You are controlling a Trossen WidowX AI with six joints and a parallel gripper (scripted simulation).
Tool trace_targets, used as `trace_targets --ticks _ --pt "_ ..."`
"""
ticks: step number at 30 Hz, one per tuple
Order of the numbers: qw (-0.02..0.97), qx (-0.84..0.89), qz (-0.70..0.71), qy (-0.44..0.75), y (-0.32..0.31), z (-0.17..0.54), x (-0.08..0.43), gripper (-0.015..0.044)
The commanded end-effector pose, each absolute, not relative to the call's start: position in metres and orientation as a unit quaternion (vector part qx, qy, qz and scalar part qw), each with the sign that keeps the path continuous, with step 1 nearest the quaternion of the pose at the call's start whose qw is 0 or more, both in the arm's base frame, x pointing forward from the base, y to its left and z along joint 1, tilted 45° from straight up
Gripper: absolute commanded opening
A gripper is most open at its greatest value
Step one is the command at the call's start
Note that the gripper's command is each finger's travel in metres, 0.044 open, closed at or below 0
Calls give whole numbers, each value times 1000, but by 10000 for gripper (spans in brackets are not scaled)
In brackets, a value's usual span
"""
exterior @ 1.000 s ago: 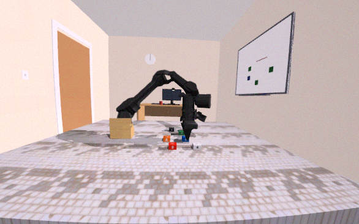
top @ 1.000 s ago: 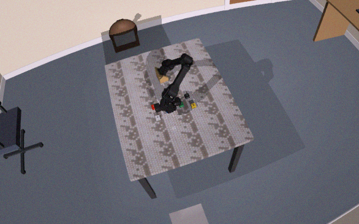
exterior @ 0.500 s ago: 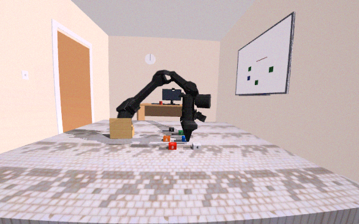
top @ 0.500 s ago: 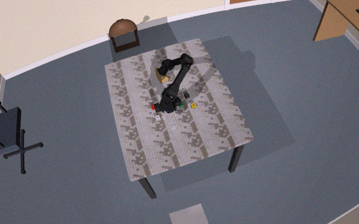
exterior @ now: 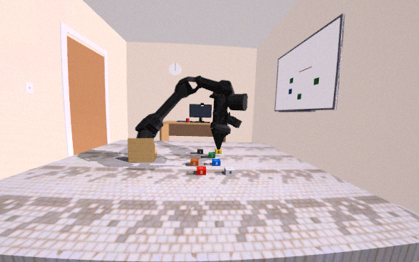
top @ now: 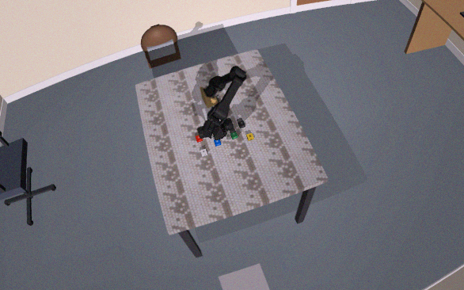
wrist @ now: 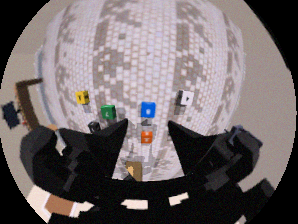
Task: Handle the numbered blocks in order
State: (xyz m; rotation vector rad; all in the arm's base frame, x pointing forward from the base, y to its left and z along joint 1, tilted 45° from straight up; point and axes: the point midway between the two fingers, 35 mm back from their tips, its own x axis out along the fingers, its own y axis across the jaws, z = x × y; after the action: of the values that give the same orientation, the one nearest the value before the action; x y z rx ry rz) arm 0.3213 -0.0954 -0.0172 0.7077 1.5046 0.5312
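Note:
My gripper point(exterior: 219, 148) point(wrist: 148, 122) is open, pointing down above the table with nothing between the fingers. The blue block point(top: 217, 143) point(exterior: 216, 162) point(wrist: 148, 109) lies on the table just beyond the fingertips in the wrist view. The orange block point(exterior: 194, 162) point(wrist: 146, 137) shows between the fingers farther back; the arm hides it in the top view. A green block point(top: 234, 135) point(exterior: 212, 155) point(wrist: 108, 112), yellow block point(top: 250, 137) point(exterior: 220, 152) point(wrist: 82, 97), black block point(top: 241, 123) point(exterior: 200, 151) point(wrist: 94, 127), white block point(top: 203, 152) point(exterior: 229, 171) point(wrist: 186, 98) and red block point(top: 199, 139) point(exterior: 201, 171) stand around. Most digits are blurred.
The arm rises from beside a tan box point(exterior: 141, 150) on the patterned table point(top: 252, 190) point(exterior: 206, 222). The blocks stand close together, with small gaps between them. A chair point(top: 4, 170) and a desk point(top: 430, 32) are away from the table.

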Motion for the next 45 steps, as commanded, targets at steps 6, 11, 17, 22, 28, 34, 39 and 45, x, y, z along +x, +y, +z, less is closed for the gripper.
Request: trace_targets --ticks 6,11,17,22,28,34,39,45 --pt "653 308 227 654 -133 17 320 120" --pt "653 308 227 654 -133 17 320 120" --pt "655 306 223 654 -82 74 351 120" --pt "653 310 229 653 -19 134 365 120" --pt "652 311 231 652 -9 143 365 120" --pt "652 310 230 652 14 119 369 225" --pt "652 312 232 651 49 87 368 356" --pt "652 312 232 651 52 84 369 400"
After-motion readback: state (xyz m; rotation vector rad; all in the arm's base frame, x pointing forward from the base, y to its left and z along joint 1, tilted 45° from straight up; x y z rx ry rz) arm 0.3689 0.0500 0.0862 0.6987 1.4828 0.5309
